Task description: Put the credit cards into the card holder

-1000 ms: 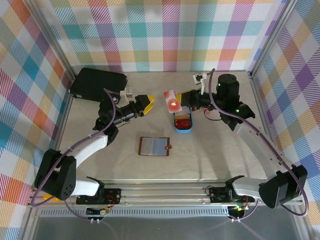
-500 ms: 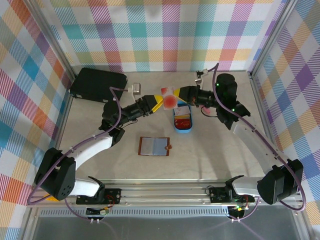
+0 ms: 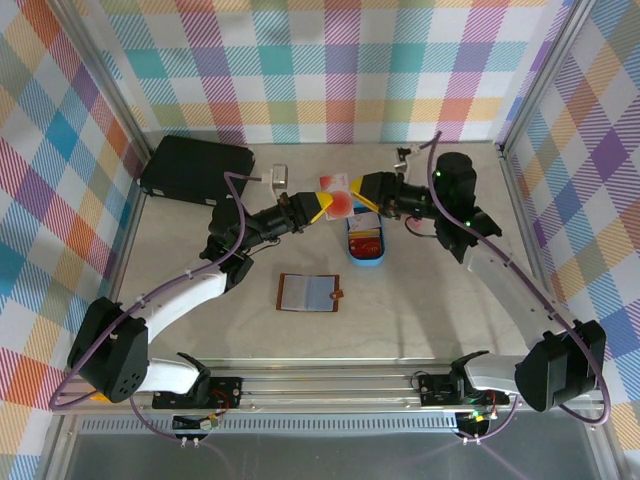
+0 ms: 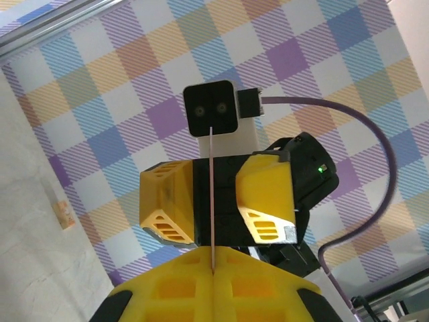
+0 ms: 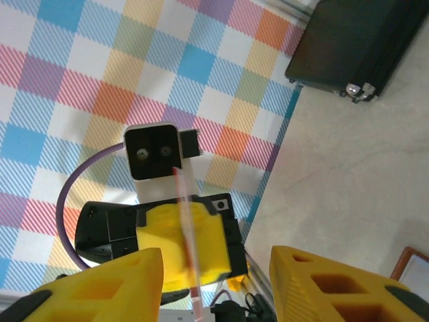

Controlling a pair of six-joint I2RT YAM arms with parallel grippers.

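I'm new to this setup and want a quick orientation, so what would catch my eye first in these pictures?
Two grippers meet nose to nose in mid-air at the centre of the top view: the left gripper is shut on a white credit card with a red circle, the right gripper open around its other end. Lower in that view the brown card holder lies open, a blue oval tray just above it.

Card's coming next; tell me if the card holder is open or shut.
Open: the card holder lies spread flat, its pale inside facing up.
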